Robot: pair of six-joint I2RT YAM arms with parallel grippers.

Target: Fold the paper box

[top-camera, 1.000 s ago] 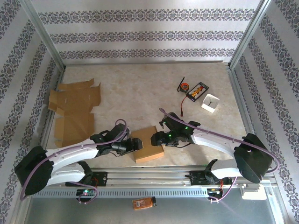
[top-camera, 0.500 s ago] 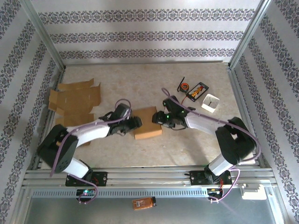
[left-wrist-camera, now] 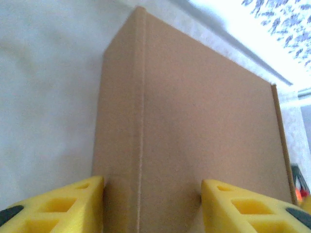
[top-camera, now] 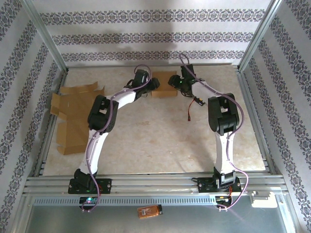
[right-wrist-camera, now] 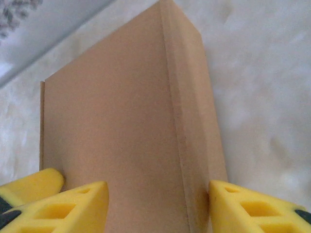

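Pinching paper box (top-camera: 163, 90) btwn them: L claw (left-wrist-camera: 151, 196); R claw (right-wrist-camera: 158, 200).

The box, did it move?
Yes. The box went away from the front rail, across the table, up to the back wall.

Paper box (left-wrist-camera: 194, 126): brown cardboard, matt, fine-grained, w/ pressed crease lines. Fingers (left-wrist-camera: 53, 206): yellow moulded plastic, smooth, slight sheen. Table (top-camera: 160, 141): beige stone-look top, mottled, matt. Flat sheets (top-camera: 77, 116): same raw brown cardboard, matt. Arm shells (top-camera: 93, 148): white plastic, glossy. Frame rails (top-camera: 155, 180): bare aluminium, dull sheen. Walls (top-camera: 146, 36): patterned paper or cloth, can't tell which.
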